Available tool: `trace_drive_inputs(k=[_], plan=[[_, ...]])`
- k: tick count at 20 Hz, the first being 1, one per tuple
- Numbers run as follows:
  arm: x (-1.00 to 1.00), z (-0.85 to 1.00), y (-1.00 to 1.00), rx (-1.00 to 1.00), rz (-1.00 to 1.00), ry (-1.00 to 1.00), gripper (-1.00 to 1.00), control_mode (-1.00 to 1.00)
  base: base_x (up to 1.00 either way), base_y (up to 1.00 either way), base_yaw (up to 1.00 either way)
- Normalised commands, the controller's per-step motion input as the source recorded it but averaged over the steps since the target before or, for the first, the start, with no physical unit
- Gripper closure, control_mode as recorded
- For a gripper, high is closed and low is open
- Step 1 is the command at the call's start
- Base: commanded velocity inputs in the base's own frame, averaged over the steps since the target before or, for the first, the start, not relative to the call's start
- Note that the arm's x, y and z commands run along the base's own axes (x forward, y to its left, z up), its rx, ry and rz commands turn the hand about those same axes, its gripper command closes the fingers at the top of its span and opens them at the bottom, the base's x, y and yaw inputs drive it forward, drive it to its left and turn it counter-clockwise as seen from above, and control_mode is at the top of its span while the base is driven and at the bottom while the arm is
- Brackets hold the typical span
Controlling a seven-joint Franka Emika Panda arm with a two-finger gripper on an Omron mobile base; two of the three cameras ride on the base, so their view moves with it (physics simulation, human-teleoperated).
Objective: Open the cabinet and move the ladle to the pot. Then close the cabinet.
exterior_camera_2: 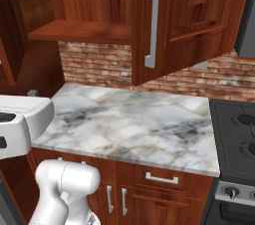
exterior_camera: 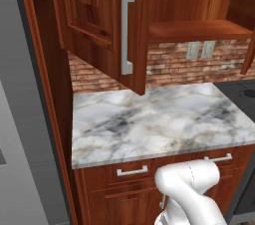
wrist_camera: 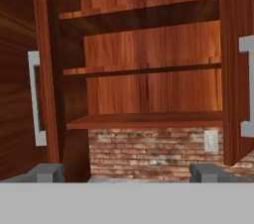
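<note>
Cabinet (wrist_camera: 149, 94) in the middle of the hand view with both doors swung wide, silver handle (wrist_camera: 34, 99) at the left edge, bare shelves inside, brick wall (wrist_camera: 154, 153) below, gripper (wrist_camera: 126, 172) at the bottom spread open and holding nothing, marble counter (exterior_camera: 154, 119) across the middle of the left base view.

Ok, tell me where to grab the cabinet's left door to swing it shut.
Take the silver bar handle on the open left door, about halfway up. It's a long vertical bar standing off the panelled face near the free edge, so come at that face with the fingers level, one each side of the bar.
</note>
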Motion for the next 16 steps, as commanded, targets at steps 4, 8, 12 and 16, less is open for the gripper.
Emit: trace_drive_inputs(k=[4, 8, 12, 16], plan=[[0.0, 0.03, -0.24, 0.0, 0.03, -0.09, -1.0, -1.0, 0.0, 0.0, 0.0], [0.0, 0.12, -0.38, 0.0, 0.02, -0.05, -1.0, -1.0, 0.0, 0.0, 0.0], [0.0, 0.14, -0.51, 0.04, 0.0, 0.0, -1.0, -1.0, 0.0, 0.0, 0.0], [0.0, 0.08, -0.44, 0.15, 0.0, 0.05, -1.0, -1.0, 0.0, 0.0, 0.0]])
